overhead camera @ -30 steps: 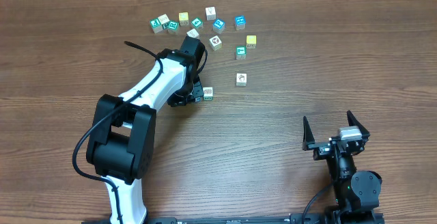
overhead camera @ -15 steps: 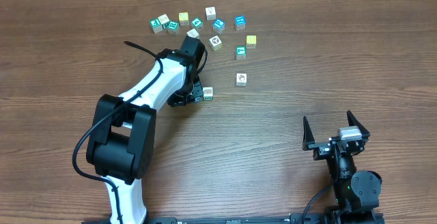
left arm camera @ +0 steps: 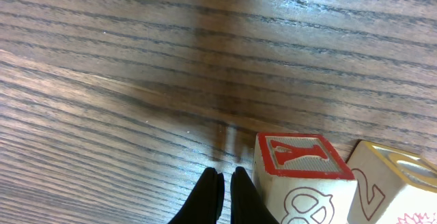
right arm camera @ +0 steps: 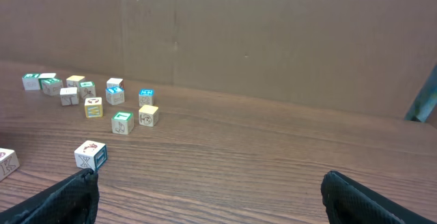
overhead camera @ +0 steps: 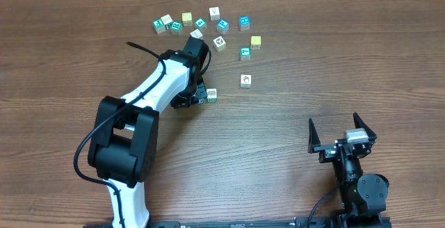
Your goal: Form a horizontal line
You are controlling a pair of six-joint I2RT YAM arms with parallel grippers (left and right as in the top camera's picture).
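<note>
A: Overhead: any change noted?
B: None; arms and cubes (overhead camera: 220, 44) are unmoved. No line is formed yet; the cubes lie scattered at the far side. The right gripper (overhead camera: 334, 125) is spread wide, empty.
A: Left wrist?
B: The left gripper (left arm camera: 225, 183) is closed on nothing, with a cube (left arm camera: 300, 176) just beside it. A red-framed letter, perhaps I, is read.
A: Right wrist?
B: An X can be made out.

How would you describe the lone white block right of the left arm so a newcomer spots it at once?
Find the scattered blocks at the table's far edge. Coming nearer from the yellow-topped one, past a teal one, the block stands alone. Unlike the stray block beside the left arm's tip, it has nothing near it, and it shows a white top with a dark mark.
</note>
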